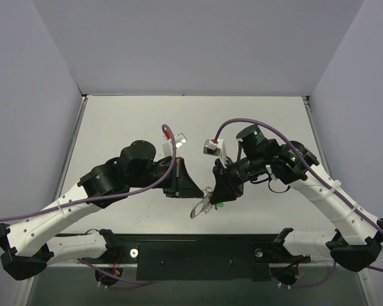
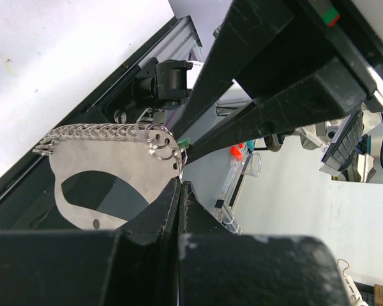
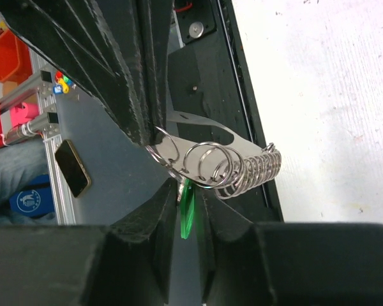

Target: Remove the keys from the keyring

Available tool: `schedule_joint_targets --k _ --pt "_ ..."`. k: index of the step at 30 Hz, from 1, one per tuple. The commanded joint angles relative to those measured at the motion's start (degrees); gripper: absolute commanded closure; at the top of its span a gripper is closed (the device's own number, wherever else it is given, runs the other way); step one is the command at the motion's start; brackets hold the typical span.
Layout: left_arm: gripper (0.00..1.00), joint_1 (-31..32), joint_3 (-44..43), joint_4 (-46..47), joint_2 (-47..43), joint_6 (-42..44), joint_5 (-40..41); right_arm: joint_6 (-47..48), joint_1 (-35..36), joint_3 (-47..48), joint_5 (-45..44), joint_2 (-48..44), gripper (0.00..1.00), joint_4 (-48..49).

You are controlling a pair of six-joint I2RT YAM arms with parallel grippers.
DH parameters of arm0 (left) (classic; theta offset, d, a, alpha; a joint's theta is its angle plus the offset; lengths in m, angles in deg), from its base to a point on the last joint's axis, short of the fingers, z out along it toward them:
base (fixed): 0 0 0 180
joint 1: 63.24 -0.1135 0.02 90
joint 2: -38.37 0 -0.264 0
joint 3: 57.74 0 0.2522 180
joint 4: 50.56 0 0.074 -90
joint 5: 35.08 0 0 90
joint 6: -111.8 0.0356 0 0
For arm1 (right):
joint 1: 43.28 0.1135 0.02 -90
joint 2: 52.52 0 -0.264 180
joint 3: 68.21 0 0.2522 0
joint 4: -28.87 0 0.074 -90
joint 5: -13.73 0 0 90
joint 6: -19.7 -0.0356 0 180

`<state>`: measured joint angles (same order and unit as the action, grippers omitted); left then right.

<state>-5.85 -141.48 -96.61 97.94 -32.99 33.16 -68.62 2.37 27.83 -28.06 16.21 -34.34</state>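
- Keyring [image 2: 99, 156] pinched at its edge in shut left gripper [image 2: 179, 186], aloft.
- Green-headed key [image 3: 187, 217] between narrow right gripper [image 3: 187, 190] fingers; firm hold cannot be told.
- Probably light, stiff, slippery; split rings [image 3: 207, 162] springy. Best taken by plastic head.

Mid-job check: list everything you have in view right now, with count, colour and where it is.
keyring: one, flat grey metal, held off the table between the two grippers
small rings: a row too crowded to count, silvery wire, threaded along one edge of the keyring
key: one seen, bright green head, hanging from a ring at the keyring's end
table: one, pale grey, beneath both arms
cables: two, purple, one along each arm
left gripper: one, black, shut on the keyring's flat edge
right gripper: one, black, fingers either side of the key's green head; grip unclear
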Motion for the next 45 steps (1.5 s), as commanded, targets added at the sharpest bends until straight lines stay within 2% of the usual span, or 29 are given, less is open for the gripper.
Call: schedule_joint_targets --k 1,6,11,12,14,17,19,24,28,31,37,45 --pt "1.00 -0.26 -4.20 -0.57 -0.07 0.29 -3.20 2.98 0.41 2.09 -2.06 0.53 0.81 -5.65" --pt "1.00 -0.61 -4.91 -2.95 0.19 -0.41 -3.12 3.25 0.41 2.45 -2.33 -0.09 0.62 -5.57" --pt "1.00 -1.14 -5.35 -5.50 0.37 -0.50 -3.03 3.25 0.41 2.27 -1.80 -0.26 0.50 -5.13" --pt "1.00 -1.14 -5.35 -5.85 0.37 -0.59 -3.03 3.16 0.41 2.27 -1.97 -0.35 0.42 -5.04" --pt "1.00 -1.31 -5.43 -6.73 0.63 -0.59 -2.94 2.99 0.41 2.45 -3.02 -0.79 0.35 -4.52" --pt "1.00 -1.49 -6.31 -9.44 1.16 -0.06 -2.41 0.98 0.06 1.83 -6.36 -3.15 0.28 -1.80" --pt "1.00 -2.01 -6.66 -10.50 0.99 -0.15 -1.62 -3.76 -0.21 -1.14 -9.70 -6.92 0.28 4.87" --pt "1.00 -4.91 -6.49 -12.35 1.86 -0.41 -3.37 -18.78 -0.38 -16.60 -17.87 -17.13 0.30 30.06" --pt "1.00 -9.12 -6.66 -15.16 3.00 -0.06 -5.74 -27.66 -0.38 -25.75 -19.64 -22.14 0.34 43.60" --pt "1.00 -11.24 -7.63 -16.92 4.15 0.90 -7.07 -32.60 -0.38 -31.29 -21.57 -23.03 0.38 52.25" --pt "1.00 -15.63 -10.44 -20.27 6.08 2.05 -9.08 -41.30 -0.47 -37.80 -22.37 -22.50 0.39 70.51" --pt "1.00 -18.27 -10.36 -20.27 6.35 0.82 -9.09 -48.16 -0.74 -41.50 -22.19 -19.60 0.42 84.24"
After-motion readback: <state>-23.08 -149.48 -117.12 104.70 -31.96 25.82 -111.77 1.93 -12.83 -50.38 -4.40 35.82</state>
